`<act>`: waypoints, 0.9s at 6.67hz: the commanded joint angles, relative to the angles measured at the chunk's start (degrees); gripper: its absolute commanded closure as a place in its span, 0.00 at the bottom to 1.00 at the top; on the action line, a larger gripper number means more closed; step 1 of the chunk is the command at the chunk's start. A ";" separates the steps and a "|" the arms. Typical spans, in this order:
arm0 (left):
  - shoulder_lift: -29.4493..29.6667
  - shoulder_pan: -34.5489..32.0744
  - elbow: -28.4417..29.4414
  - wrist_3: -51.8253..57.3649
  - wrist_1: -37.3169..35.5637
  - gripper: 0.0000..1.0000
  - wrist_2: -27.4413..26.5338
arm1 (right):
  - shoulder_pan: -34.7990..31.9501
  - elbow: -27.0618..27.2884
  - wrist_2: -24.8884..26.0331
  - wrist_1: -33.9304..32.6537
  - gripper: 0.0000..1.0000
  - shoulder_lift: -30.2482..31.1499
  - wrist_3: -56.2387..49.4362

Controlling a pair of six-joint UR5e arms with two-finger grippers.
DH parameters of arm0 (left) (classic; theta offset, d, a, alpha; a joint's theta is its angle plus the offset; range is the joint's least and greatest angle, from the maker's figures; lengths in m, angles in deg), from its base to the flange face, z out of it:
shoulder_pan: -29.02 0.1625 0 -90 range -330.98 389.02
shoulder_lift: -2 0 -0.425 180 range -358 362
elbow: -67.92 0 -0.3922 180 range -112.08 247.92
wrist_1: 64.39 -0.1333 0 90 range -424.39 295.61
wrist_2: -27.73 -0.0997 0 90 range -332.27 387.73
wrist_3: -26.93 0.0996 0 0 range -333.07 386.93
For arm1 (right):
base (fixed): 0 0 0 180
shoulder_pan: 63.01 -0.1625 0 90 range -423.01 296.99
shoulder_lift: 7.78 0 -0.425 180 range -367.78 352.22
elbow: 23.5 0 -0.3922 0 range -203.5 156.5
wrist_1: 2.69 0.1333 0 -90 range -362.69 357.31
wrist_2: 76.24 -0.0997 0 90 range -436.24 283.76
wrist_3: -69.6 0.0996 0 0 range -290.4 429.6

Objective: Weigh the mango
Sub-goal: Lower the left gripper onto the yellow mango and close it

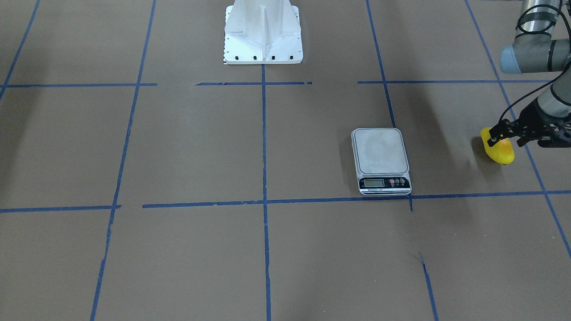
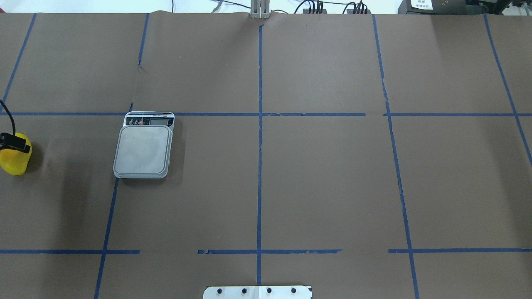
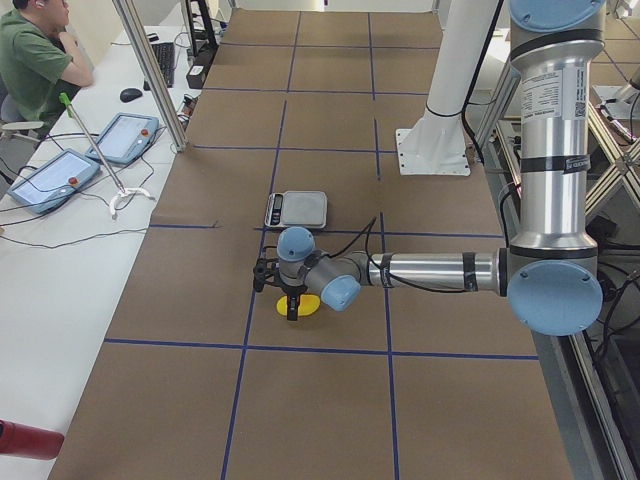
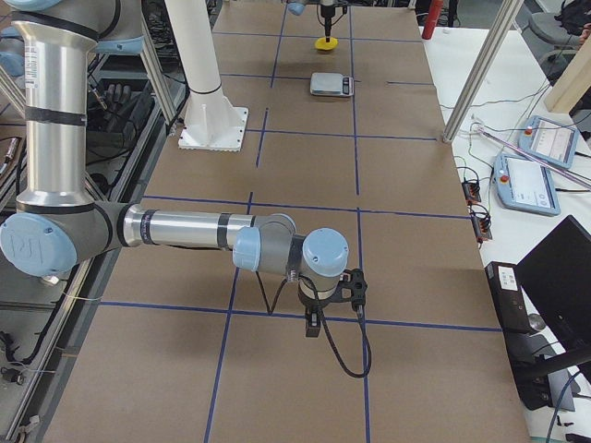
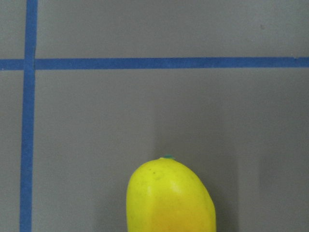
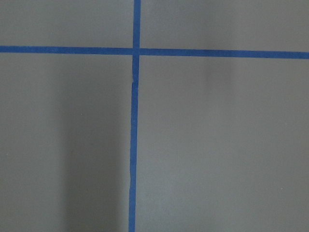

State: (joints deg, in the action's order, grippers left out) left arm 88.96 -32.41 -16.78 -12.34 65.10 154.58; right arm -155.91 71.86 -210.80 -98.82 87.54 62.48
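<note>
Smooth yellow oblong mango [image 1: 500, 152] at right edge (left gripper [image 1: 493, 139] straddles it, clamp unclear); flat grey rounded-square scale [image 1: 380, 151] mid-frame.

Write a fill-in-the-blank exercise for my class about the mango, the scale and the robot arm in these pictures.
1. The mango is ___ in colour.
2. The gripper at the mango belongs to the robot's ___ arm.
3. There is ___ on the scale.
4. The tape lines on the table are ___.

Missing words: yellow; left; nothing; blue.
</note>
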 commanded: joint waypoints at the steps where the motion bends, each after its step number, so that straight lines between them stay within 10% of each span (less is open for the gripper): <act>1: 0.67 1.22 0.95 -1.76 0.05 0.52 -0.20 | 0.00 0.00 0.00 0.07 0.00 0.05 0.00; 3: -1.16 0.61 -6.03 -1.51 -1.86 1.00 1.11 | 0.00 0.00 0.00 0.07 0.00 -0.04 0.00; 6: 6.57 -1.94 -19.42 -0.63 -27.10 1.00 5.34 | 0.00 0.00 0.00 -0.02 0.00 -0.04 0.00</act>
State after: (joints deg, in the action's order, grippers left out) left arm 90.39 -33.58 -32.50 -13.07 47.65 159.48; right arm -155.91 71.86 -210.80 -98.83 87.56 62.48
